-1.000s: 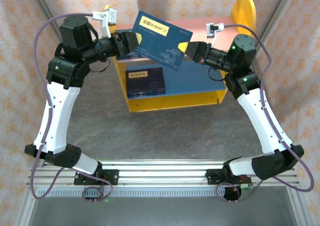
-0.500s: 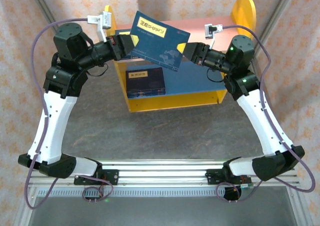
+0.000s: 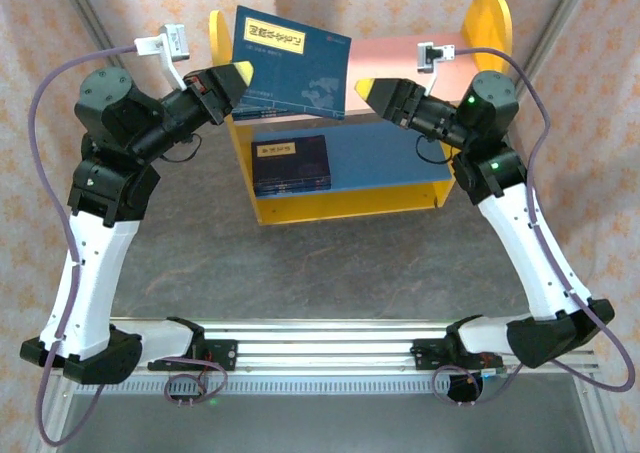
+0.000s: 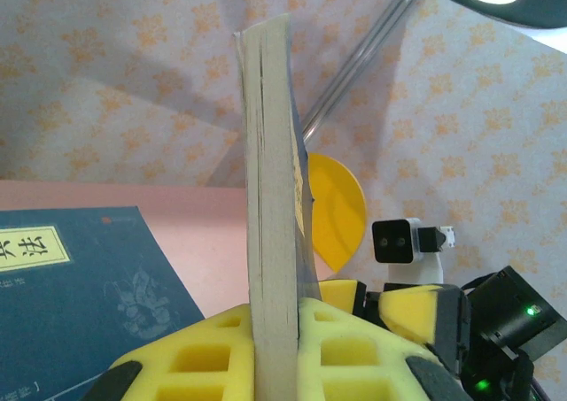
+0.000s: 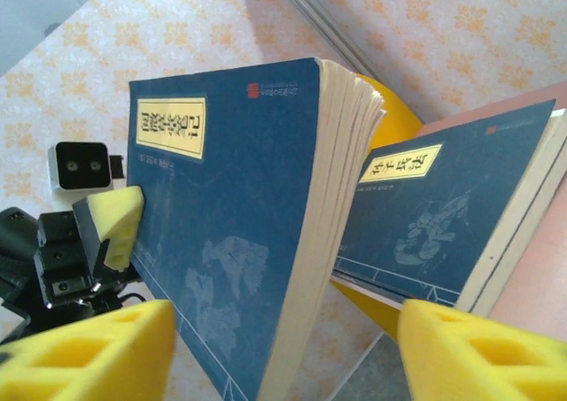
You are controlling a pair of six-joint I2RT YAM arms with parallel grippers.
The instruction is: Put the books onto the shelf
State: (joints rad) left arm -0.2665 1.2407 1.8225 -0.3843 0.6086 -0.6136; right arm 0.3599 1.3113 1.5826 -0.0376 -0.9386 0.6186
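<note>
White and black, the left arm (image 3: pixel 92 253) rises almost upright from its base at the near left rail. It folds at a high black elbow and sends its forearm rightward toward the shelf. The left gripper (image 3: pixel 236 74) is clamped on the left edge of the held book (image 3: pixel 290 61). The left wrist view sees that book edge-on, its page block squeezed between the two yellow foam fingers (image 4: pixel 177 357).

The held book is raised at the shelf's upper level, its navy cover facing the overhead camera. Its yellow label (image 3: pixel 274 39) sits near the top left corner, and the whole book is turned slightly clockwise.

The shelf (image 3: pixel 489 18) has yellow side panels, a pink upper board (image 3: pixel 400 58) and a blue lower board (image 3: pixel 385 153). A second book (image 5: pixel 434 202) lies flat on the pink board. A third book (image 3: pixel 290 163) lies flat on the left part of the blue board.

Just beside the held book's right edge sits the right gripper (image 3: pixel 368 88), its jaws spread wide. In the right wrist view the book's lower corner stands between the gripper's two yellow foam pads (image 5: pixel 89 348), with a gap on each side.

The right arm (image 3: pixel 520 233) climbs from the near right base and leans inward to a bend by the shelf's right end. From there its forearm points leftward at the book.
</note>
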